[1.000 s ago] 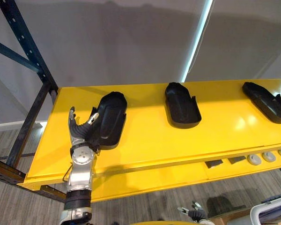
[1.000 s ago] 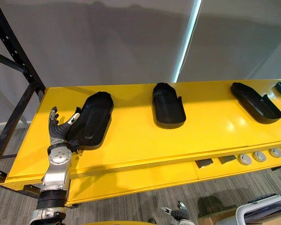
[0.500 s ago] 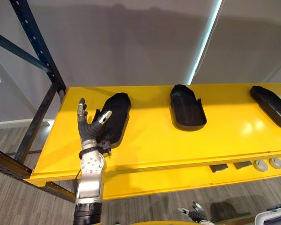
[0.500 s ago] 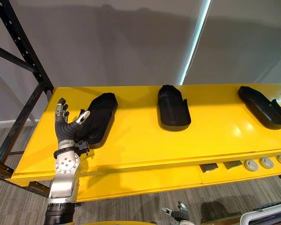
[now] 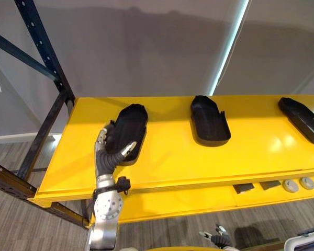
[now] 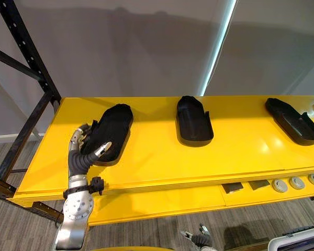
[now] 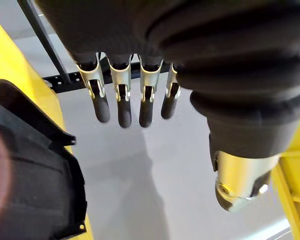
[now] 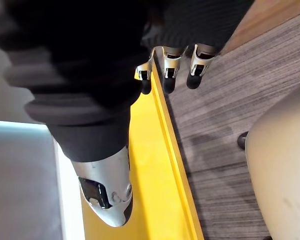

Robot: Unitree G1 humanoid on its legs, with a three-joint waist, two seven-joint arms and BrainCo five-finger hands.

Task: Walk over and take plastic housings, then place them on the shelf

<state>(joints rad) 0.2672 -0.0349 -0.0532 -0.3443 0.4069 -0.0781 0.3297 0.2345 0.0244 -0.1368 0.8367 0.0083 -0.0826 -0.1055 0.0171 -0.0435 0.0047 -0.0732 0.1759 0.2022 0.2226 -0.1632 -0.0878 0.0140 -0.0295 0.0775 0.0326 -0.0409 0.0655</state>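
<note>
Left eye view — housing (image 5: 129, 129) (black) beside hand (image 5: 110, 155)

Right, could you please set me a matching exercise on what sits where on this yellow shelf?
Things:
1. leftmost plastic housing
2. middle plastic housing
3. round grey discs
4. dark blue upright

Places:
A. on the lower level below the yellow shelf, toward the right
B. at the shelf's left end, rising above it
C. next to the left robot hand, whose fingers are partly bent
D. at the centre of the shelf top, with no hand near it

Pairs: 1-C, 2-D, 3-A, 4-B
</note>
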